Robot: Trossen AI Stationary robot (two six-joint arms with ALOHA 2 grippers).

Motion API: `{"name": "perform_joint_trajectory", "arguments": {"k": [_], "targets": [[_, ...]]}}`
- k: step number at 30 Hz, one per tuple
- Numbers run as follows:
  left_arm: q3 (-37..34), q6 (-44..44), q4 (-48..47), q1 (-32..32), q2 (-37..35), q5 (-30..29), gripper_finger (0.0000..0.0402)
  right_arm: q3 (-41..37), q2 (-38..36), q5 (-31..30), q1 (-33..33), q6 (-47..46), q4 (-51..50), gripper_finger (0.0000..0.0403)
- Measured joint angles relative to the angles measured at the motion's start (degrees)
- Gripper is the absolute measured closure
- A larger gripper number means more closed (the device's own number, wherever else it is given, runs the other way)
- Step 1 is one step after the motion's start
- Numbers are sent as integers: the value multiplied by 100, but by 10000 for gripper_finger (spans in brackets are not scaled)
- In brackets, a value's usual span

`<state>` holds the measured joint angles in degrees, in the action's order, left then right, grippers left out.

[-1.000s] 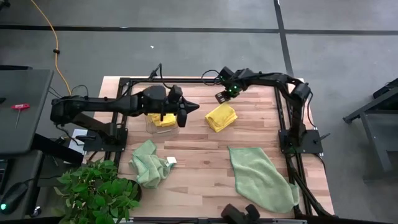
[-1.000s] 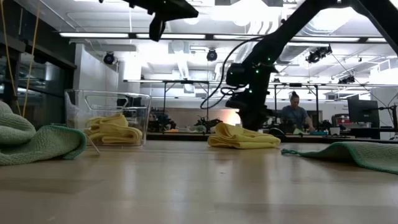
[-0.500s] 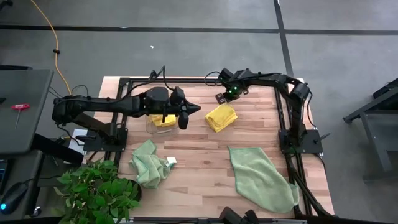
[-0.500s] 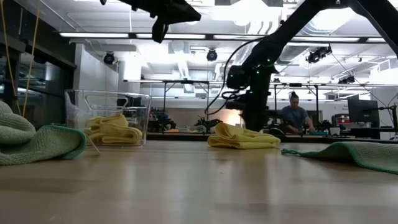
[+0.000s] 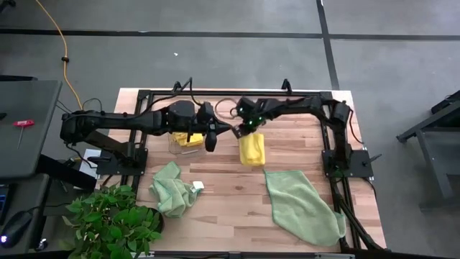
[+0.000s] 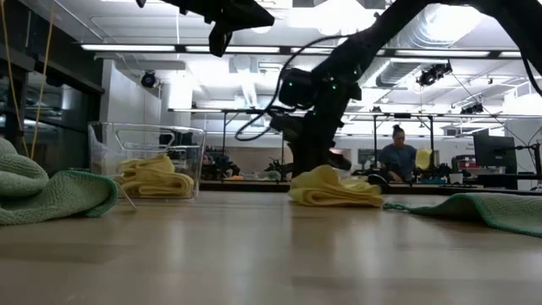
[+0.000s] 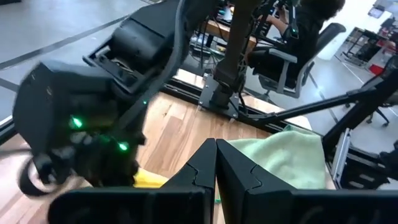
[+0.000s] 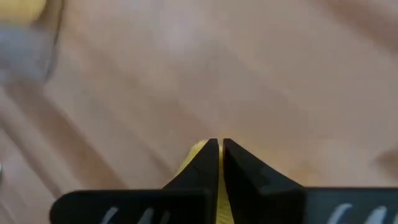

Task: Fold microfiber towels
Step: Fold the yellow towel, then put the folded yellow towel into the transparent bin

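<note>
A folded yellow microfiber towel [image 5: 251, 150] lies on the wooden table near its middle, with my right gripper [image 5: 243, 131] shut at the towel's far edge. My left gripper [image 5: 227, 127] hangs shut and empty above the table, just left of the right one. Behind it a clear bin [image 5: 188, 140] holds another folded yellow towel [image 6: 154, 176]. A crumpled pale green towel [image 5: 172, 188] lies at the near left. Another green towel [image 5: 302, 205] lies spread at the near right. My right gripper has the yellow towel's far edge [image 8: 198, 151] between its two fingers; yellow shows in the slit between them. The fingers slant down from the far side. The towel lies on the table, with a small peak [image 6: 322, 172] raised under the gripper.
A leafy plant [image 5: 111, 223] stands at the table's near left corner. Black frame rails [image 5: 230, 93] run along the far edge and both sides. Bare wood lies between the two green towels. A person sits in the room beyond the table [image 6: 400, 157].
My right gripper has swung from the far edge toward the table's left, onto the yellow towel's far edge, and shut there. The towel has turned and drawn narrower, and it has shifted a little toward the near edge.
</note>
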<state>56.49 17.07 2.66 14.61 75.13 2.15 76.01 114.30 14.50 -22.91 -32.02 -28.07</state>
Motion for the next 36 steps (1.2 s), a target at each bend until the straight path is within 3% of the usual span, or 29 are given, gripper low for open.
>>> {"name": "perform_joint_trajectory", "arguments": {"k": [6,16,19,27,36], "targets": [[0,-126,-95,-1,0,20,402,0,-382,-570,226,482,-324,389],[94,354,-5,-2,99,-145,395,0,-1446,-1616,-215,1443,-1615,389],[387,358,-433,24,265,-129,379,0,-1708,-1721,-400,1457,-1637,389],[1530,-794,-1672,-17,1182,-91,310,0,-2362,-1768,-740,1678,-2020,389],[1674,-2660,-2328,-246,2168,47,242,0,-2987,-1901,-862,1493,-2742,389]]}}
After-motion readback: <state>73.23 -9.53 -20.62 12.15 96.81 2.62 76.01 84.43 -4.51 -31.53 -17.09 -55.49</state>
